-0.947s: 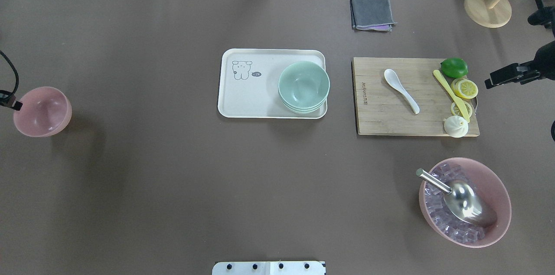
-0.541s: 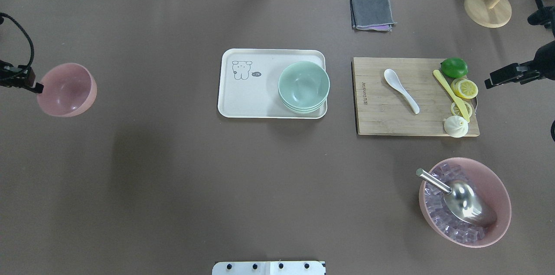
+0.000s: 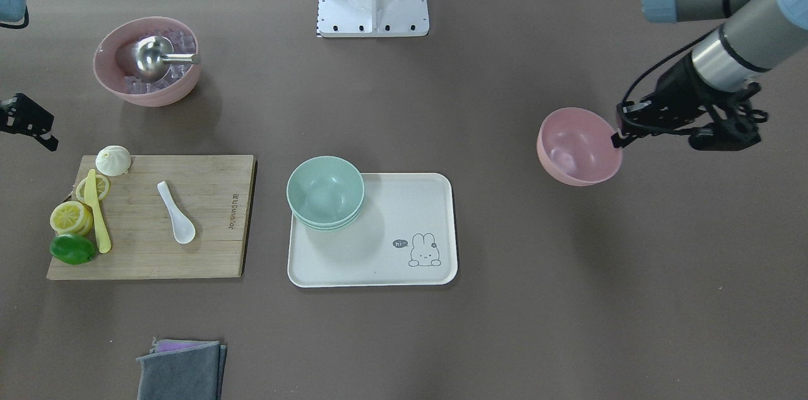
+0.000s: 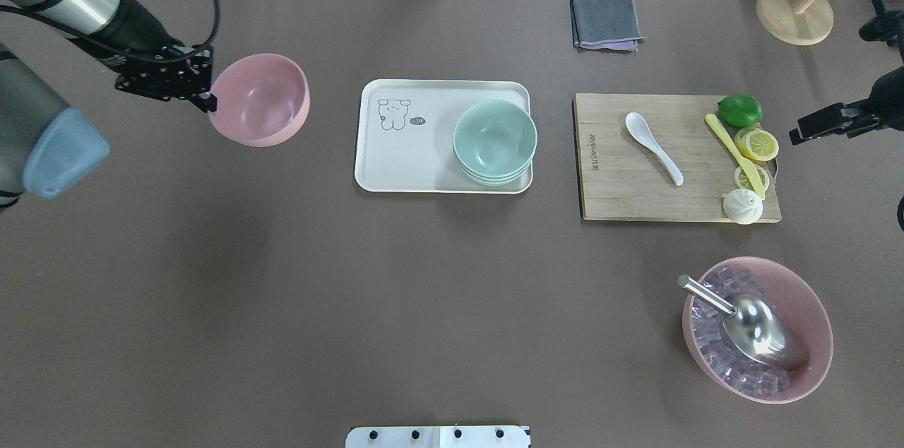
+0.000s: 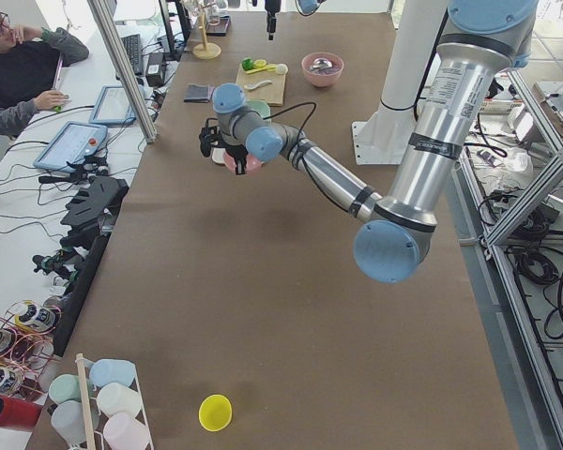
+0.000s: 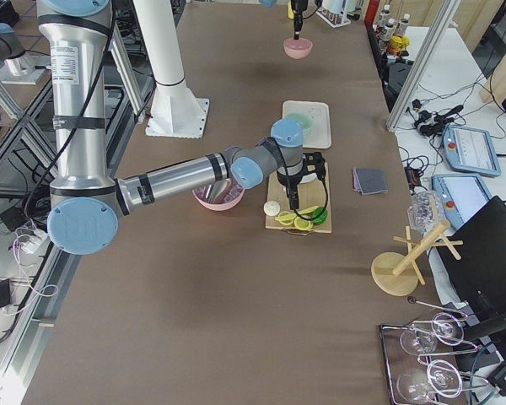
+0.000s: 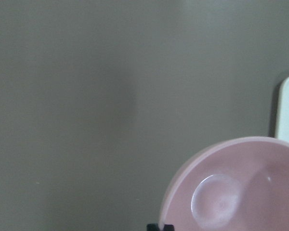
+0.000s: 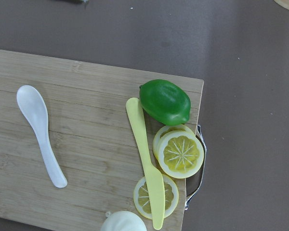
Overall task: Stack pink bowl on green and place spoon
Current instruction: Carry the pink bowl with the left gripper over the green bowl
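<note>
Left pincer (image 4: 207, 100) clenched on pink bowl (image 4: 261, 98) rim, left of tray (image 4: 409, 158); carry level, centre over green bowl (image 4: 494, 139), lower gently. Right pincer (image 4: 797, 136) grip: empty; open or closed, cannot tell.

Even, diffuse light falls from above on the matte tabletop (image 4: 424, 307), bright but without harsh contrast. The pink bowl (image 4: 260, 100) casts only a faint, broad shadow, while the metal scoop (image 4: 761, 335) shows bright specular glare. The left wrist view is hazy, low in contrast and soft close to the lens; the right wrist view is crisp, showing the cutting board (image 8: 86, 144) grain. Both side views lean outward at the edges.
</note>
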Available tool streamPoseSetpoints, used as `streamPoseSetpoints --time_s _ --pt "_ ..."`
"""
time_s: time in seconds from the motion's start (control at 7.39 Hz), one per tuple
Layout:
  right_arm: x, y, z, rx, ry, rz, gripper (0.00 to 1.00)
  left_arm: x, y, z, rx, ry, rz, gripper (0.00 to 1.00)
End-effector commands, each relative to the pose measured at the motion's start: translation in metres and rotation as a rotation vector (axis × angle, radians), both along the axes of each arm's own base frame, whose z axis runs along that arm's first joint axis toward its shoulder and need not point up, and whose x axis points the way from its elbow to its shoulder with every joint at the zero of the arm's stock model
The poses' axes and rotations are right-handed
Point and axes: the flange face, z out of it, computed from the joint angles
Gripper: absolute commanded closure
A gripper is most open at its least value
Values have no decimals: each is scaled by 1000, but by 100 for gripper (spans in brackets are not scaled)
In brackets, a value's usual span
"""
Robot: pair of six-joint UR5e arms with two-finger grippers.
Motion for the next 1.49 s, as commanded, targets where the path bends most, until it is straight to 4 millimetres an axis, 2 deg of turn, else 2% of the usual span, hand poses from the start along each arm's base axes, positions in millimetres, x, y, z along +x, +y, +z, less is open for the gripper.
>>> streamPoseSetpoints --time_s 0.0,0.14,0.41,0.54,0.81,0.95,1.22,1.35 --pt "0 0 0 1 0 -1 0 65 9 -70 -57 17 -15 100" --pt "0 0 -1 1 0 0 0 85 1 -95 -72 14 -44 100" --pt "0 0 0 0 0 0 0 127 -1 -118 -93 -11 -74 100" --pt "0 0 0 0 0 0 0 154 2 -122 -101 -32 -76 100" --pt "0 -1 1 -1 1 -1 0 213 -1 -159 -137 -53 -96 100" --pt "-1 0 1 -2 1 -2 0 231 -6 -159 -139 -52 -91 100" --pt "-1 -1 2 -5 2 -2 0 267 1 -150 -99 -45 -121 100" --pt "-1 -1 2 -3 1 -2 0 269 0 -149 -100 -48 -123 100"
